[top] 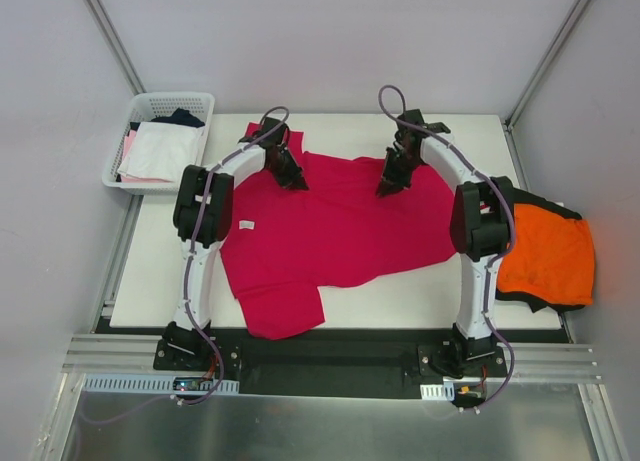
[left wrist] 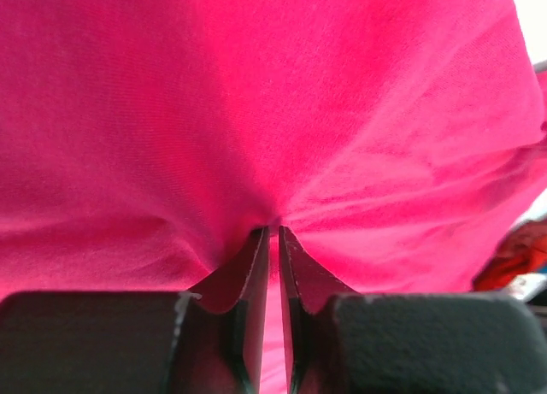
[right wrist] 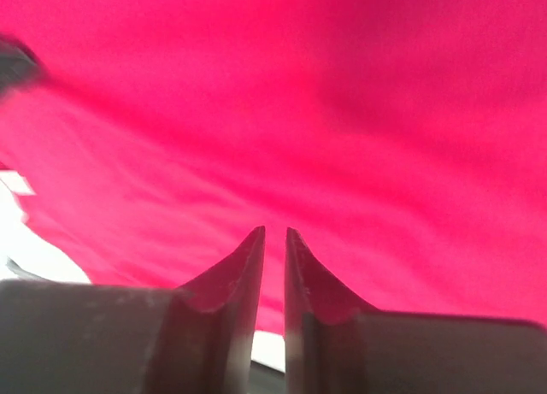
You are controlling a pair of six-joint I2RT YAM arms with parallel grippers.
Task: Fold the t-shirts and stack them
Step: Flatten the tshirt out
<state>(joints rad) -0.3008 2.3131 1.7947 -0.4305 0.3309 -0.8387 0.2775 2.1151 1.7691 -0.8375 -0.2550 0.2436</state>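
Left gripper pinches a pucker of the crimson t-shirt, jaws nearly together. Right gripper is narrow on the same cloth (less pucker there). The shirt lies spread mid-table, with the orange t-shirt at the right edge.

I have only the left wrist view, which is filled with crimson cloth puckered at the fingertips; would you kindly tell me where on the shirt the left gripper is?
Observer: In the top external view, the left gripper is a little way in from the far edge of the crimson t-shirt, which lies sideways with its white neck label toward the left.
Operator: Thank you. And where is the right gripper?
Observer: The right gripper is also in from that far edge, further to the right. Its own camera shows its fingers nearly together, but I cannot tell whether any cloth is caught between them.
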